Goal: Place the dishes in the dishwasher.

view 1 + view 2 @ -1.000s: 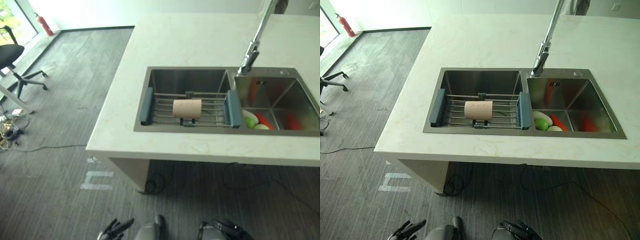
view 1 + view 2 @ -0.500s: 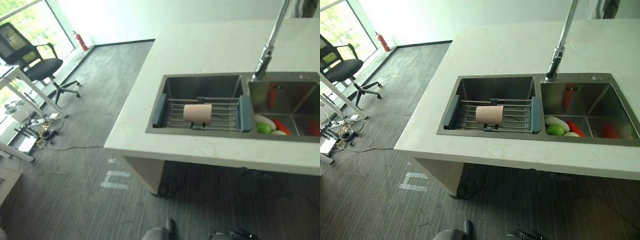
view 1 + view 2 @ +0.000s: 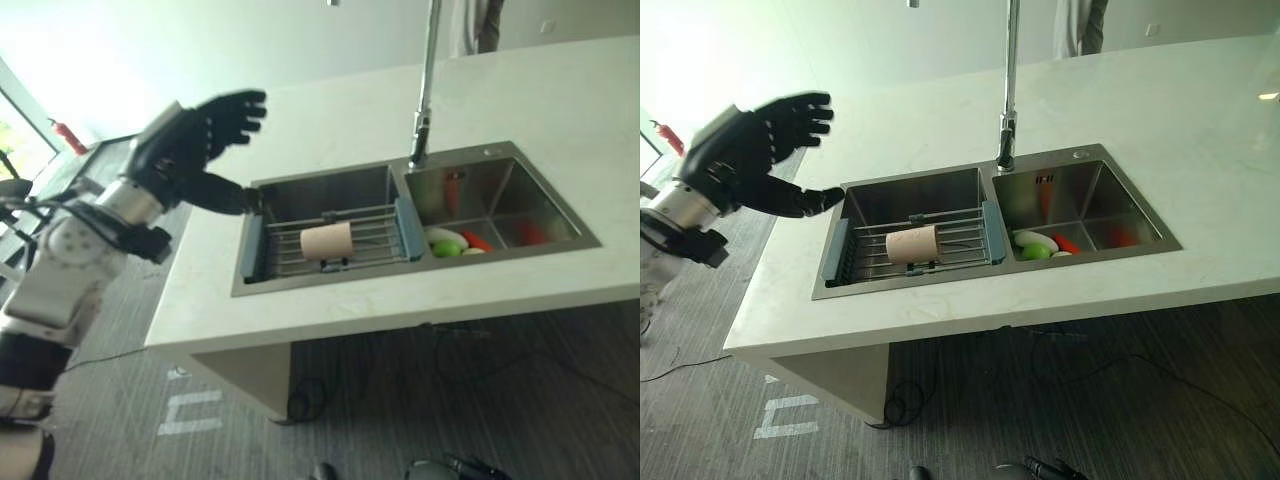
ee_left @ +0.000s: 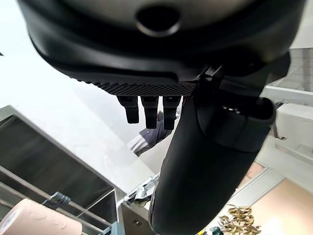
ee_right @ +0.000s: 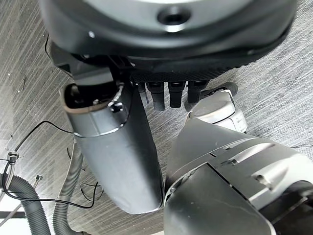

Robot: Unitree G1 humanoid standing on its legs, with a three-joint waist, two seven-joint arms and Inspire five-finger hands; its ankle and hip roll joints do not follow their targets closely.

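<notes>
Cup (image 3: pixel 326 241) on sink rack (image 3: pixel 372 232) | left hand (image 3: pixel 190 148) fingers spread, well apart

white counter (image 3: pixel 1200 130) | double steel sink (image 3: pixel 940 190) set in it | tall faucet (image 3: pixel 1009 90) behind sink

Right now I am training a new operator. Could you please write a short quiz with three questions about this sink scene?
1. True or false: the left hand is raised above the counter with straight fingers, holding nothing.
2. Where does the beige cup lie?
A. on the wire rack across the left basin
B. in the right basin
C. on the counter
3. Fill in: the green, white and red items sit in the ____ basin, below the faucet.

Key: 1 true; 2 A; 3 right.
</notes>
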